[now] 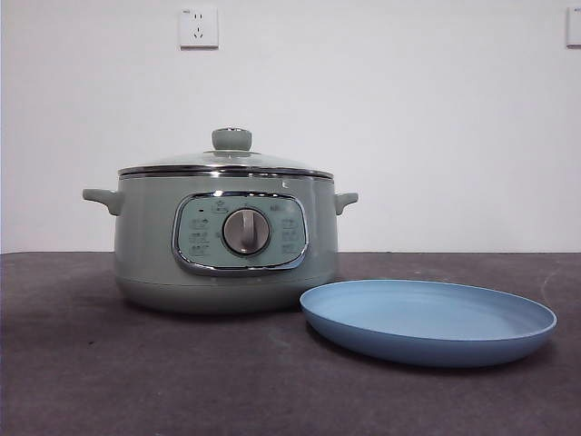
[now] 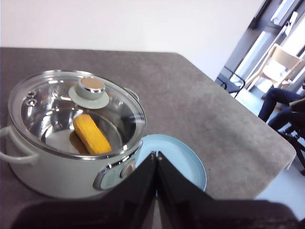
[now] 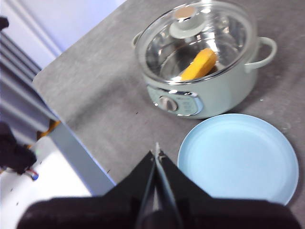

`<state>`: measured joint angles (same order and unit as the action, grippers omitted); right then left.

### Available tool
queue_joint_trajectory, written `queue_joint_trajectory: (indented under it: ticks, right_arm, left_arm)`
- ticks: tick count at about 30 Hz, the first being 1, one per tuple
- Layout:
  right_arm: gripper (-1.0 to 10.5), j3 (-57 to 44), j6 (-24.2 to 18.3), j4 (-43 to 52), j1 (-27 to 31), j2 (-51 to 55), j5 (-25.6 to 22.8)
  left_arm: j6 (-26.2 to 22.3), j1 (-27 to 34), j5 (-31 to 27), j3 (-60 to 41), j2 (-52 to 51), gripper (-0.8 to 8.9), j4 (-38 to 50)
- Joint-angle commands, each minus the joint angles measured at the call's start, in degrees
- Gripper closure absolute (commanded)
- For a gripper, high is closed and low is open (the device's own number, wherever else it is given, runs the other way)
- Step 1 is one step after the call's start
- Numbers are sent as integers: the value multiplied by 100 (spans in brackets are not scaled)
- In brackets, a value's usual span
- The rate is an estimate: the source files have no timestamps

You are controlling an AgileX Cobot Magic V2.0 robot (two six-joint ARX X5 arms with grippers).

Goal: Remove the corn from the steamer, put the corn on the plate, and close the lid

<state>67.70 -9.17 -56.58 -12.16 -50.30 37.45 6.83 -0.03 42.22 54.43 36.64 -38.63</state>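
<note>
The pale green steamer [image 1: 227, 241] stands on the dark table with its glass lid [image 1: 227, 162] on. Through the lid the yellow corn [image 2: 91, 133] lies on the pot's floor; it also shows in the right wrist view [image 3: 199, 64]. The light-blue plate [image 1: 427, 320] lies empty beside the pot on its right. My left gripper [image 2: 156, 153] is shut and empty, held high above the table's near side. My right gripper [image 3: 156, 151] is shut and empty, also held high, near the plate [image 3: 240, 157]. Neither arm shows in the front view.
The table's edge [image 3: 71, 143] runs close to the right gripper, with floor beyond it. A chair and a seated person [image 2: 281, 102] are past the table's far corner. A wall socket [image 1: 199, 27] is on the white wall.
</note>
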Motion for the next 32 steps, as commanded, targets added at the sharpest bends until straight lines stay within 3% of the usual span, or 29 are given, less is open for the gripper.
queue_joint_trajectory:
  ticks: [1,4,8,9,16,22,27,32]
  right_arm:
    - [940,20,-164,-7,-94,-37,4]
    - [837,20,-153,-7,-114,-48,-7]
    - [465,20,-33,-7,-114,-48,-39]
    - [388,20,-24,-7,-114,-48,-42]
    - [347,20,-26,-4,-114,-48,-37]
    - [347,20,-26,-2,-114,-50,-37]
    - [347,20,-28,2,-114,-76,-44]
    - [347,20,-28,61,-114,-125,-44]
  left_arm:
    - [-240,2,31,87,52,815,-166]
    - [-236,2,31,114,70,750,-245]
    - [-236,2,31,114,72,302,-304]
    - [-238,2,31,114,72,271,-302]
    - [-240,2,24,114,151,274,-131]
    - [-236,-46,17,116,610,274,544]
    - [-221,-435,-85,116,1285,274,1327]
    - [-216,-970,-627,118,1993,274,2199]
